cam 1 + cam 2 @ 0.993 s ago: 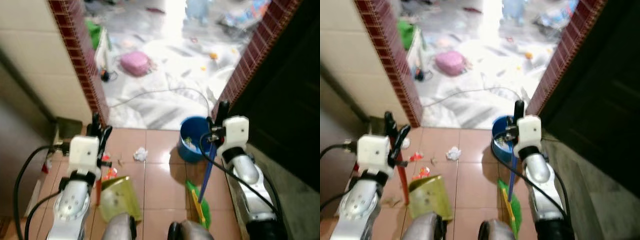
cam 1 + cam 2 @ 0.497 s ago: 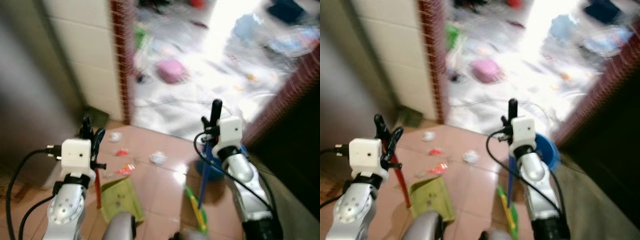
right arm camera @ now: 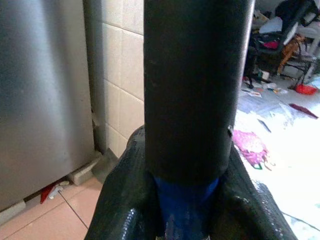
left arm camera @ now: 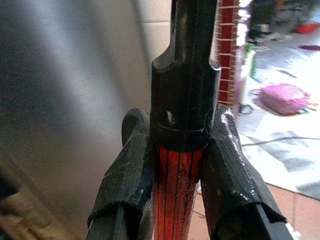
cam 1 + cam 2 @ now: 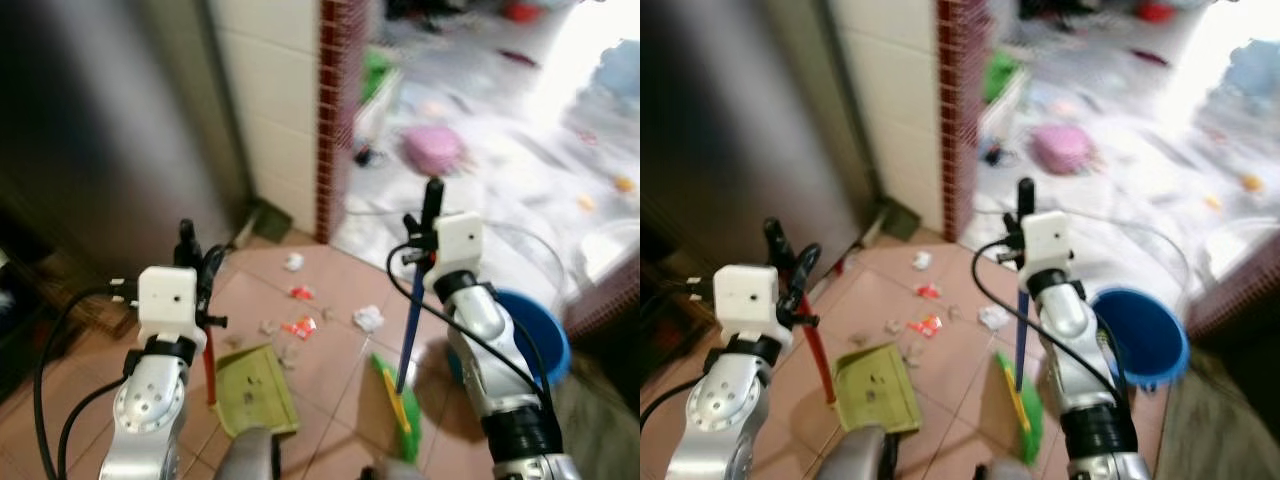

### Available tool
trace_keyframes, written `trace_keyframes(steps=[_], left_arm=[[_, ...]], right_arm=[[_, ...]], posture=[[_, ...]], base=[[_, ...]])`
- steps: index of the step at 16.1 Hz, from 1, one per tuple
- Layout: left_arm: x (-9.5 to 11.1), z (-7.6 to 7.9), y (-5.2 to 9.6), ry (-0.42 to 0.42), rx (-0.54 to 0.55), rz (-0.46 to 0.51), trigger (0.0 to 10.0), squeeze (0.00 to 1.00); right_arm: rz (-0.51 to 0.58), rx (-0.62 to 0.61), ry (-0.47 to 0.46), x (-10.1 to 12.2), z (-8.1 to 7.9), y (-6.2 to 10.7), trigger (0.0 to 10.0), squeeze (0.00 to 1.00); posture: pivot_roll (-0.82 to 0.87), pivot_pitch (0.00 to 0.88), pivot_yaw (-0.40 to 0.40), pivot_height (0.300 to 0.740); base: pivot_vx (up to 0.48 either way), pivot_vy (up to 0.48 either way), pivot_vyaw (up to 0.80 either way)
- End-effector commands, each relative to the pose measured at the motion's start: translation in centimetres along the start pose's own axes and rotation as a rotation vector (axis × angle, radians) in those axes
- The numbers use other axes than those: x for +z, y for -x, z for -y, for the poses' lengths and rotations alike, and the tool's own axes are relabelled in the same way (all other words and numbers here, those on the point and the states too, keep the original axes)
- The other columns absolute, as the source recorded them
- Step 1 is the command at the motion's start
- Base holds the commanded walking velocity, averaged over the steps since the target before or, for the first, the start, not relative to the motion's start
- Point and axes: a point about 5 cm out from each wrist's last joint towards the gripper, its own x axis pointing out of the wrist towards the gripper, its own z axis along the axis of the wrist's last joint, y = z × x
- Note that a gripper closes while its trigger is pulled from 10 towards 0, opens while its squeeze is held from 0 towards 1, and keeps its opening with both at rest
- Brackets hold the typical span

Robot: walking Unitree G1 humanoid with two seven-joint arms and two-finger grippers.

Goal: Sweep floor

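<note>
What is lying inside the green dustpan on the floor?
The green dustpan shows a few small dark specks on its tray; the blur hides what they are. Its near edge is covered by the robot's body. The paper scraps lie on the tiles beyond it.

The camera has swung to the left, bringing a steel fridge (image 5: 110, 130) into sight. The blue bucket (image 5: 525, 335) now sits right of the right gripper (image 5: 425, 235).

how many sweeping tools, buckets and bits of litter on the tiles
sweeping tools: 2, green dustpan and green broom
blue bucket: 1
litter scraps: about 8, such as the white wad and red wrapper
total: about 11
</note>
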Motion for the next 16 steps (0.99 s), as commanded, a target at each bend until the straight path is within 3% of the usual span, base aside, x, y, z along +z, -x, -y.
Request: trace_keyframes(steps=[1,8,16], left_arm=[[0.9,-0.6,-0.3,-0.017,0.027,0.039,10.0,0.00],[0.1,-1.2,-0.7,-0.030,0.088,0.030,10.0,0.00],[0.8,-2.0,-1.9,-0.013,0.095,0.071,10.0,0.00]], right_arm=[[0.065,0.019,0.005,1.5,-0.5,-1.1,10.0,0.00],[0.095,0.024,0.000,2.2,-0.7,-2.3,10.0,0.00],[0.060,-0.044,-0.015,1.4,0.9,-1.1,10.0,0.00]], posture=[[0.06,0.033,-0.025,0.740],[0.07,0.044,-0.058,0.740],[0.04,0.107,-0.065,0.740]], base=[[0.000,0.000,0.80],[0.000,0.000,0.79],[0.000,0.000,0.00]])
